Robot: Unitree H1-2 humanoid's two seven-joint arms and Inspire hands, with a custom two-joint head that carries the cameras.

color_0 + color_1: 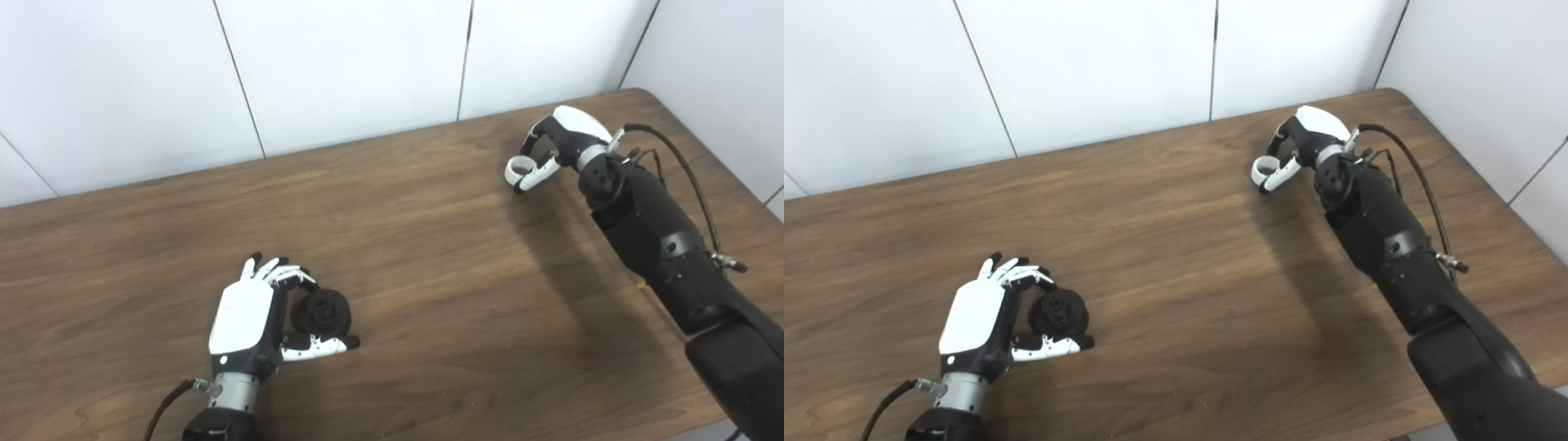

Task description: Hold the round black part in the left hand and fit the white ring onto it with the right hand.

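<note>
Black on brown wood, left eye view first: round black plastic part (321, 313) cupped in the white-and-black left hand (257, 318) near the front of the wooden table (429, 257), fingers curled over the top and thumb tucked under, resting low on the surface or maybe just touching it, can't really tell. Way off at the far right, small white ring (518, 168) pinched between fingertips and thumb of the right hand (554, 150).

Right eye view, same deal: black part (1059, 315) gripped by left hand (986, 321), ring (1265, 168) pinched in right hand (1304, 144), the two well apart. So roughly halfway by the looks of it: both pieces picked up, nothing mated. Left to do: bringing ring over, lining up, pressing on.
</note>
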